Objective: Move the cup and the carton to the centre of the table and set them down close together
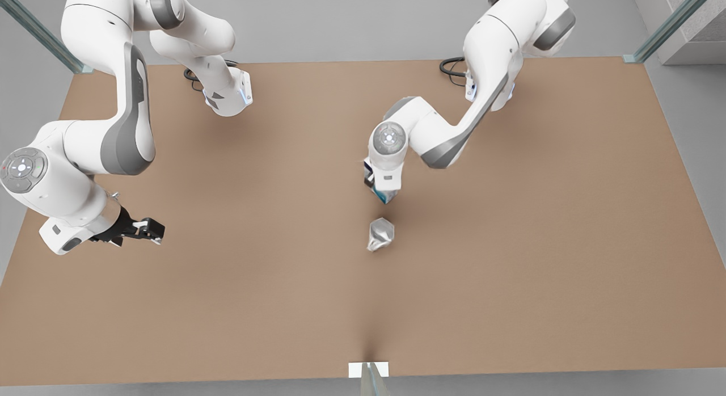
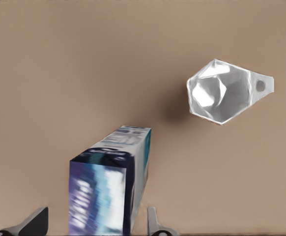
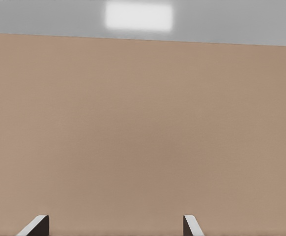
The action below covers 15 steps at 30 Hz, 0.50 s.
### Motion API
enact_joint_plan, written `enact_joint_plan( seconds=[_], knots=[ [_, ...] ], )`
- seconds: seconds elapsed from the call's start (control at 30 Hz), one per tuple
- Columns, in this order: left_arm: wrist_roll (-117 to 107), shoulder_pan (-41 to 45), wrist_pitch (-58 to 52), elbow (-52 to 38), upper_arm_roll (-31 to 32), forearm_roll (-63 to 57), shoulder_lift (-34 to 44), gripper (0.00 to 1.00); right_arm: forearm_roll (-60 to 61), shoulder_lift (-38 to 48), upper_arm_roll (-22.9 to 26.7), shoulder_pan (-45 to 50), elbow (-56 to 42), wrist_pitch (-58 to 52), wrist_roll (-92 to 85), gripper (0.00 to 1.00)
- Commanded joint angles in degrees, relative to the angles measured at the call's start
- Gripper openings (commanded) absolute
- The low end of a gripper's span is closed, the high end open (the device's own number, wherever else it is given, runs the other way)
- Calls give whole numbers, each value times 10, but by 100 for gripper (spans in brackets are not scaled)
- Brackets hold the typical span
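The white and navy carton (image 2: 111, 187) with its turquoise end (image 1: 387, 197) stands near the table's middle, between the fingers of my left gripper (image 1: 381, 187). In the left wrist view this gripper (image 2: 96, 220) is open, with a gap between one fingertip (image 2: 37, 221) and the carton's side. The silvery faceted cup (image 1: 380, 234) sits on the table (image 1: 510, 243) just in front of the carton, apart from it, and also appears in the left wrist view (image 2: 220, 92). My right gripper (image 1: 148, 230) waits open over the front view's left side, holding nothing.
A small white tab (image 1: 368, 369) marks the table's near long edge, with a thin glass-like post beside it. Black cables (image 1: 451, 67) lie at the far edge by the arm bases. Bare tabletop (image 3: 143, 137) lies under my right gripper (image 3: 116, 223).
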<state>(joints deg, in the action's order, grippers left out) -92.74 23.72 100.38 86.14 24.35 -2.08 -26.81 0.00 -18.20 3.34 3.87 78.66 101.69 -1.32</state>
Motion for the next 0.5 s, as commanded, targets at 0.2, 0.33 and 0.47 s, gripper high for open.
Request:
enact_joint_plan(
  seconds=[0.2,0.33,0.47],
  knots=[
    [758,-8,-115,-142,-323,-29,4,100,0,0,2,-3,-8,-11,-1,100],
    [796,-145,-131,-118,-232,-58,105,100,0,1,2,-3,-8,-11,-1,100],
    [834,-171,-109,-76,-207,-70,136,100,-1,1,4,-3,-9,-21,-4,100]
  ],
)
